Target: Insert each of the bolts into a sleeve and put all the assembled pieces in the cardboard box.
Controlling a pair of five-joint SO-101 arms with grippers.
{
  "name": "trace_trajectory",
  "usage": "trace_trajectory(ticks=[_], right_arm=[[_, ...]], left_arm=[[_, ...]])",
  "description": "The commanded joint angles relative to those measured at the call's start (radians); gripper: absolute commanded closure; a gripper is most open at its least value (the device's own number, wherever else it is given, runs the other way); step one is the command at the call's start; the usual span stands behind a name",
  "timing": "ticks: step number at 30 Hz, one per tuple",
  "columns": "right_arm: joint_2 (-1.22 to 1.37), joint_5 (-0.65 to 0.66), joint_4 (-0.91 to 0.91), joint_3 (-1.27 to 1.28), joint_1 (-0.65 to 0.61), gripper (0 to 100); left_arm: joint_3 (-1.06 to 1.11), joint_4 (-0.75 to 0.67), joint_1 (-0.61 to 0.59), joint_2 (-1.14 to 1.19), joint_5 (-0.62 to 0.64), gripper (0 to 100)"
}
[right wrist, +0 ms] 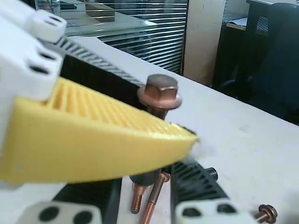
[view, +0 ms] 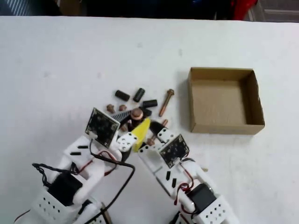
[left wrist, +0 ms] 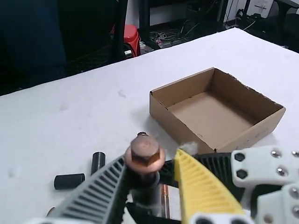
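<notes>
At the lower left of the high view your left arm (view: 70, 172) is cut off by the bottom edge. Just above its camera sit 2 copper bolt heads (view: 110, 108); their shanks are too small to make out. Above those, 3 loose sleeves (view: 122, 95) lie apart from each other on the table (view: 56, 56).

At the centre both grippers meet.
- **Left gripper** (left wrist: 152, 158): it stands partly open. In the left wrist view its grey finger (left wrist: 105, 186) lies against the black sleeve (left wrist: 145, 184), and a gap shows between that sleeve and the yellow finger (left wrist: 201, 191).
- **Copper bolt** (left wrist: 145, 154): it sits head up in the sleeve, its shank partly hidden inside.
- **Right gripper** (right wrist: 145, 183): its 2 black fingers (right wrist: 191, 182) stand close on either side of the sleeve's lower end and appear to grip it clear of the table. The yellow finger covers their tips.
- **Spare bolts** (right wrist: 152, 203): 2 lie on the table under the sleeve, partly hidden.

Right of centre in the high view, a long bolt (view: 166, 102) lies free. At the right, the cardboard box (view: 223, 127) stands open, well apart from both grippers.
</notes>
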Motion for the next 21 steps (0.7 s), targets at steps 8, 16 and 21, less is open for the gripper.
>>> trace_trajectory(ticks=[8,16,21], right_arm=[[-0.016,-0.006,-0.025,0.009,0.008,98.1],[-0.016,-0.005,-0.024,0.009,0.008,98.1],[-0.016,0.0,-0.021,0.009,0.008,98.1]], left_arm=[[-0.006,-0.034,-0.054,0.007,-0.002,79],[-0.008,-0.101,-0.142,0.007,-0.008,79],[-0.058,-0.143,-0.142,0.007,-0.009,79]])
